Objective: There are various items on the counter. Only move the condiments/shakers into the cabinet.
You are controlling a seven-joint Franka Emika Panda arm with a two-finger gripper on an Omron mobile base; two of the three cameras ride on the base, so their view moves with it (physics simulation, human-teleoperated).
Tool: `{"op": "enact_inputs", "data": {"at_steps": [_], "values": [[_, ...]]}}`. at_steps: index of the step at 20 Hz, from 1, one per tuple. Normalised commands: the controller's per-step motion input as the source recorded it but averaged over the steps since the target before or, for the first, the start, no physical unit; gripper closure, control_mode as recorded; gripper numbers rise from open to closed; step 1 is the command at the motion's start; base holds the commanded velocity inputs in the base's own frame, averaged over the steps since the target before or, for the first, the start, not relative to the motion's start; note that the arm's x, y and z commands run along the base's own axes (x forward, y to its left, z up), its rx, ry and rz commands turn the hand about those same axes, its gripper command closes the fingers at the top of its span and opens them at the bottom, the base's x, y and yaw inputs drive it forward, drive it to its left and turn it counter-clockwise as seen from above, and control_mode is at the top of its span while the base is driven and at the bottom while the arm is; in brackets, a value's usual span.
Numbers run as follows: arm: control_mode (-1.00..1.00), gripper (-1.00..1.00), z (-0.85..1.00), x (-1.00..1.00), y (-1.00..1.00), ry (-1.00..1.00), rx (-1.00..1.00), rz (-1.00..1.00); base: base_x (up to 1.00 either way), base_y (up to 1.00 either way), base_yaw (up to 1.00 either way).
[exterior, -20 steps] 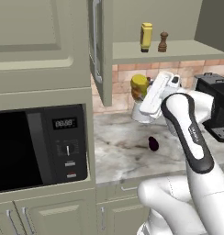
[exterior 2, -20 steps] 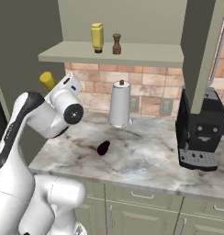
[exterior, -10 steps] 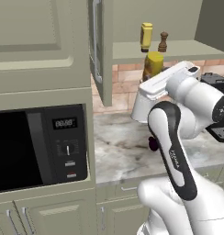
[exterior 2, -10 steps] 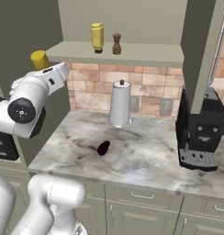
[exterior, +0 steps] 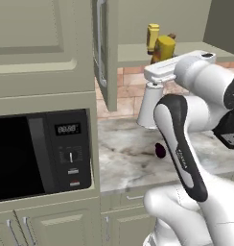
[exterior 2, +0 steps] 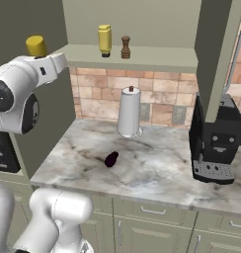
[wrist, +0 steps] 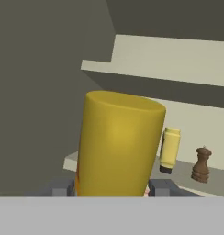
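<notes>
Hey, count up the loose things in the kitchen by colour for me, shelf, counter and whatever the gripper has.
Yellow: 2, bottle on the shelf, bottle in the gripper
Brown: 1, pepper shaker
Purple: 1, eggplant
White: 1, paper towel roll
Total: 5

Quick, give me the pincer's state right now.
Pincer: closed on the amber squeeze bottle, carried up near the cabinet shelf.
</notes>
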Motion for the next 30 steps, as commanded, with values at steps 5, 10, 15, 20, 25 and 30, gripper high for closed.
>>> {"op": "enact_inputs", "data": {"at_steps": [5, 10, 15, 20, 25, 30], "values": [[-1.00, 1.00, 0.21, 0.26, 0.00, 0.00, 0.01, 0.00, 0.00, 0.00, 0.00], [-1.00, 1.00, 0.25, 0.20, 0.00, -0.01, 0.00, -0.01, 0.00, 0.00, 0.00], [-1.00, 1.00, 0.06, 0.44, 0.00, 0.00, 0.00, -0.01, 0.00, 0.00, 0.00], [-1.00, 1.00, 0.00, 0.59, 0.00, 0.01, 0.00, 0.00, 0.00, 0.00, 0.00], [-1.00, 1.00, 0.00, 0.57, 0.00, 0.06, 0.00, 0.00, 0.00, 0.00, 0.00], [-1.00, 1.00, -0.05, 0.51, 0.00, 0.07, 0.00, 0.00, 0.00, 0.00, 0.00]]}}
